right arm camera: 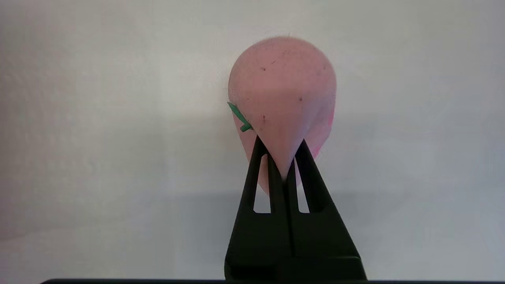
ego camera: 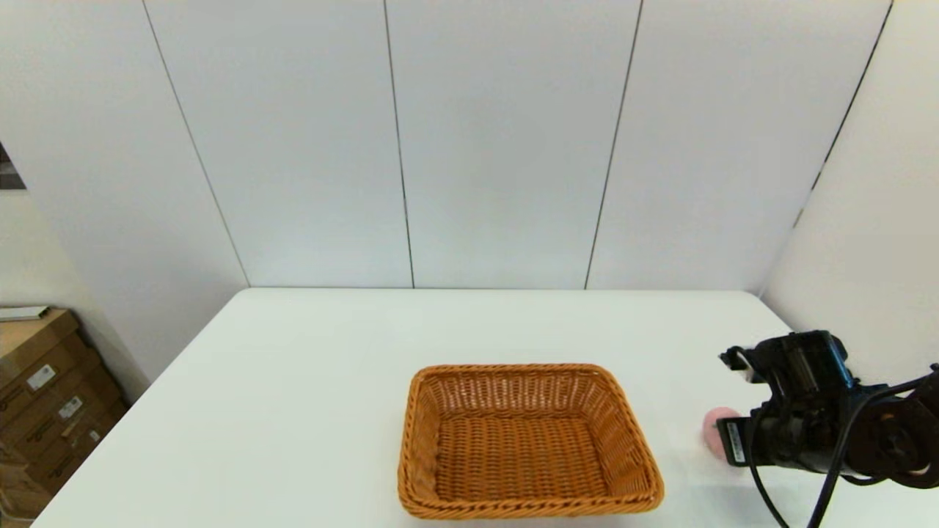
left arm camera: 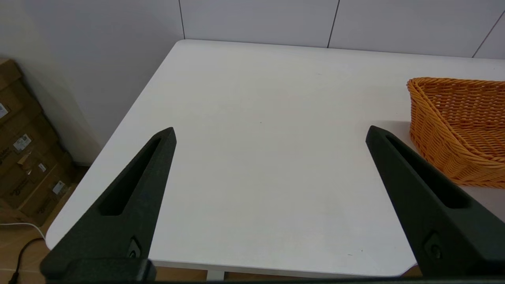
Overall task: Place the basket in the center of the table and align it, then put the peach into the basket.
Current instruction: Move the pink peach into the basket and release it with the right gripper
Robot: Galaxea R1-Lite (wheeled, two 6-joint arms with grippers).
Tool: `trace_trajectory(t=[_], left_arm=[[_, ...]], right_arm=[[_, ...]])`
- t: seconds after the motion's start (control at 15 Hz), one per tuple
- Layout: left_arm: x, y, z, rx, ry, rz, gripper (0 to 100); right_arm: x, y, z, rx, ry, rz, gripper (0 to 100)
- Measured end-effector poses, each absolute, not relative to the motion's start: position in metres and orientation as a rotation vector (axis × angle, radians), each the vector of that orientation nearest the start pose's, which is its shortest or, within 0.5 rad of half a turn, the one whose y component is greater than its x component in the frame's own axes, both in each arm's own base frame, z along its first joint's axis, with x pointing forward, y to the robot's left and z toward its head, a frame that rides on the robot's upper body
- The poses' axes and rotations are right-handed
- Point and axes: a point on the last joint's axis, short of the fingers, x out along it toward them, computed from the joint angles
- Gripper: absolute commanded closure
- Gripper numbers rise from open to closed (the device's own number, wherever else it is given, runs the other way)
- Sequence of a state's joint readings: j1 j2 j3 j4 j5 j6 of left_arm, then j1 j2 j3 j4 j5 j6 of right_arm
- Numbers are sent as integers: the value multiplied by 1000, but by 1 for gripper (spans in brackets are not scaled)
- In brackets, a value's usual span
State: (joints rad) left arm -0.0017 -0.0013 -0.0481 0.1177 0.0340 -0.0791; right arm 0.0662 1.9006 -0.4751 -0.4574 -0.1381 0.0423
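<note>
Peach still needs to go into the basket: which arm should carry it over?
Right. The right end effector is already shut on the peach, just right of the empty basket. The left end effector is open over bare table, on the basket's far side from the peach.

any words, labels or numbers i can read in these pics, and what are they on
No text can be read anywhere.
White sticker on the right arm beside the peach: print too small to read.
White labels on the cardboard boxes by the left of the table: too blurred to read.
Basket, peach and table: no markings.
</note>
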Motion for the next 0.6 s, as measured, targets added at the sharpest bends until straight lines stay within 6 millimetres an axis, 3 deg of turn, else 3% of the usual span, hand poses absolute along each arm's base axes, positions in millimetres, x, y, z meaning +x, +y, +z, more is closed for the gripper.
trace_trajectory(t=[0.13,0.27,0.4,0.6], left_arm=[[-27,1,77,-77,67,35,0],[-27,1,77,-77,67,35,0],[-27,1,77,-78,65,35,0],[-27,1,77,-78,65,35,0]], right_arm=[[255,16,58,-39,865,-78,100],[253,31,94,5,715,-39,100],[243,60,131,24,585,74,100],[216,109,168,12,477,294,100]])
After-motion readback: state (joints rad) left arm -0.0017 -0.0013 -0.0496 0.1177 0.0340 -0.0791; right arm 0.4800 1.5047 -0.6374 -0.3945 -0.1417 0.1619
